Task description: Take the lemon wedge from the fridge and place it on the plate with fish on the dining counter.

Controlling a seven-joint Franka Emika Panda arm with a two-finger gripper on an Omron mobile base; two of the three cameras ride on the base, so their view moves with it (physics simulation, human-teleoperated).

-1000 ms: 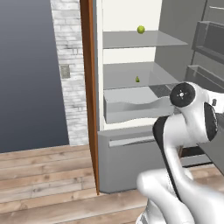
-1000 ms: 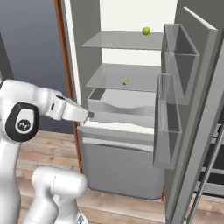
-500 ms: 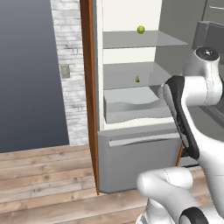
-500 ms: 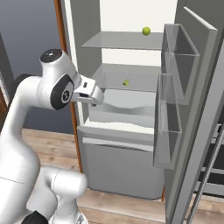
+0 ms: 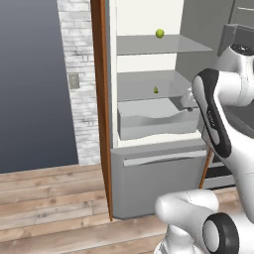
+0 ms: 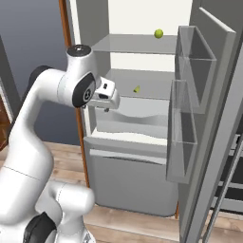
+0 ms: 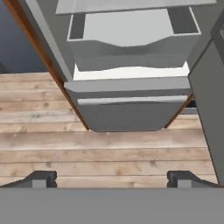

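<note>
Wood-framed, the open fridge (image 6: 142, 156) shows white walls and grey shelves. On its middle shelf sits the lemon wedge (image 6: 136, 89), tip upward, too small to read further. Well in front, the tool (image 7: 112, 177) hangs empty, fingers spread wide.

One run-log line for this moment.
stage: approach | gripper: open, empty | lemon wedge: middle shelf | fridge: door open

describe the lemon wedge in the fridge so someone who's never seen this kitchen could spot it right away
Look into the open grey fridge and find the middle shelf, just above the drawer. The lemon wedge sits there alone: tiny, yellow-green and pointed, unlike the round green fruit on the shelf above.
</note>
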